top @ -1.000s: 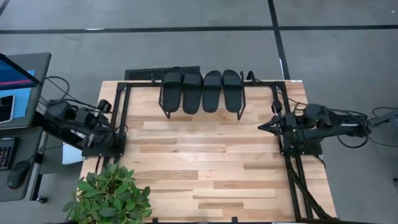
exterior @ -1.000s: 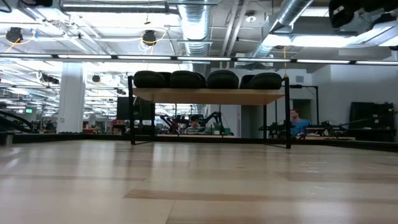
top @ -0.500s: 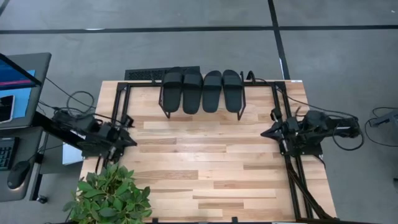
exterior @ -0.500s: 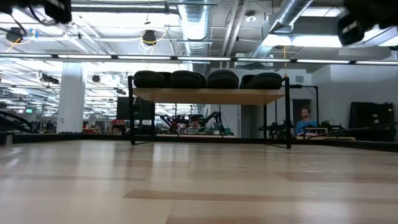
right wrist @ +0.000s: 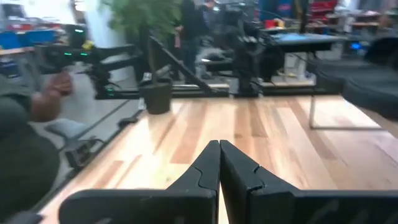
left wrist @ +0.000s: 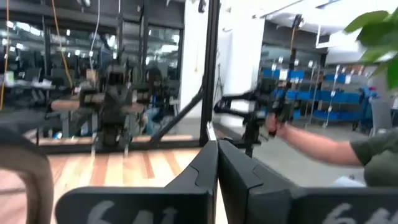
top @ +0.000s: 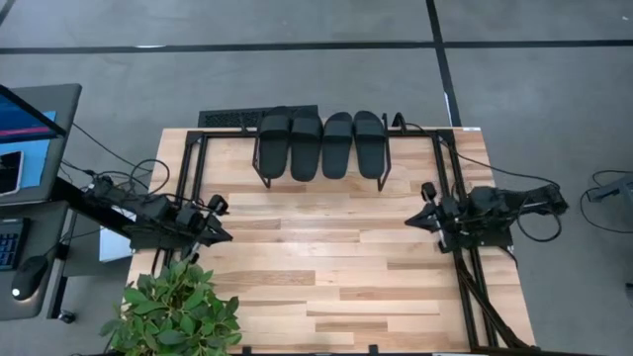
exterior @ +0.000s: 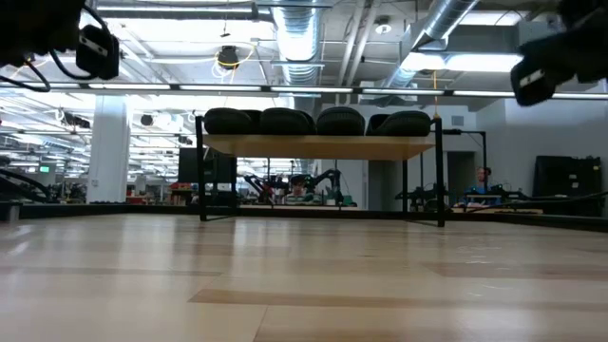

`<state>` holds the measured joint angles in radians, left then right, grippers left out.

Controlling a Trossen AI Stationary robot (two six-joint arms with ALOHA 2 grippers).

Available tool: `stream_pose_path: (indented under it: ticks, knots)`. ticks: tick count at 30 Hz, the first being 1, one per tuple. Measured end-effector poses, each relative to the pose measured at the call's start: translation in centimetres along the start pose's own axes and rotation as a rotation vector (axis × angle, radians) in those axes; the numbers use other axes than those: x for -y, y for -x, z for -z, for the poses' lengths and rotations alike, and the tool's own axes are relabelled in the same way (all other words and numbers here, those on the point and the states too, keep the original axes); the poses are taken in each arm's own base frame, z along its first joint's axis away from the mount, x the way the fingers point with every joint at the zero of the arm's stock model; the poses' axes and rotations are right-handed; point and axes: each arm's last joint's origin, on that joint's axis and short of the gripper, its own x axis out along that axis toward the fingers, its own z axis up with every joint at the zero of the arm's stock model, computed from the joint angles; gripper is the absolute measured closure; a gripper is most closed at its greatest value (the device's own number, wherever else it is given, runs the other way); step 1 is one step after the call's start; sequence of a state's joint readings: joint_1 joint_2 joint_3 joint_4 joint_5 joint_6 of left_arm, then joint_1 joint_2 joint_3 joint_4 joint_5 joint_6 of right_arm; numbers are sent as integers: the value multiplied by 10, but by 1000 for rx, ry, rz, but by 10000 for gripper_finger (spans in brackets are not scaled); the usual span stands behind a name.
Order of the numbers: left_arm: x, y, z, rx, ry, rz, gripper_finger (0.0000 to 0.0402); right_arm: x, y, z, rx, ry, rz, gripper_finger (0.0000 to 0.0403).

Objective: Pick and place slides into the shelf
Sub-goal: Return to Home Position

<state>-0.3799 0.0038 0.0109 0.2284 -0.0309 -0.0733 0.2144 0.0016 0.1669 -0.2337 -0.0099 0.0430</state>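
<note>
Several black slides lie side by side, soles down, on the shelf, a low wood-topped rack on thin black legs at the table's far middle; in the low view the slides sit in a row on the shelf top. My left gripper is shut at the table's left edge, pointing toward the table's middle, holding nothing; its fingers are pressed together. My right gripper is shut at the right edge, also pointing inward and holding nothing, as the right wrist view shows.
A potted green plant stands at the near left corner, just beside my left arm. A black frame runs along the table's edges. A person's arm shows beyond the table. Bare wood spans the middle.
Both arms have sunk lower. My left gripper has swung from behind the frame toward the table's middle and come down. My right gripper has dropped. Both stay shut. The slides and shelf have not moved.
</note>
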Motion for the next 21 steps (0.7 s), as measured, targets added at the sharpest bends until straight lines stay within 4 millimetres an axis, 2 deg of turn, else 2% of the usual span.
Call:
stream_pose_path:
  ticks: [3,9,21]
  knots:
    - [1,0,-1,10,0,5,402,2,-5,13,-18,-18,47,403]
    - [0,0,0,3,-1,1,402,2,-15,28,76,-5,29,403]
    - [0,0,8,-71,-6,-9,401,3,-17,30,64,64,32,403]
